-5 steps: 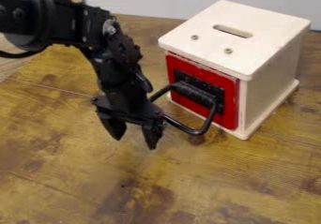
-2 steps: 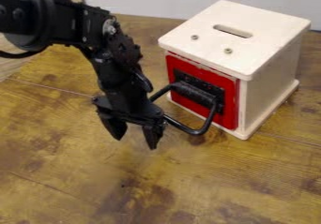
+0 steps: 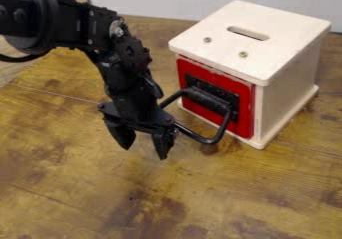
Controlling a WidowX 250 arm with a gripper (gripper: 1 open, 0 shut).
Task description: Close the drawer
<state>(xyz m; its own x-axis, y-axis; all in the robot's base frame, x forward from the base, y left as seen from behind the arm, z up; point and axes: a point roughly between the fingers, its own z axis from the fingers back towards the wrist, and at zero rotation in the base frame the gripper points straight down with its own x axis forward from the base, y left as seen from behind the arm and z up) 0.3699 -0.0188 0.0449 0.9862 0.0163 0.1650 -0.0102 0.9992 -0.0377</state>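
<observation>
The arm's base (image 3: 30,18) is cut off at the left edge.

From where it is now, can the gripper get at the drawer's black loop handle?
Probably yes: the gripper hangs just beside the black loop handle, with nothing visible between them. Whether they already touch, I cannot tell from this view.

Pretty soft, low-res shot tbh: fairly even light, a mild sheen on the tabletop (image 3: 80,183) at lower left, black arm (image 3: 120,58) detail kinda murky.
</observation>
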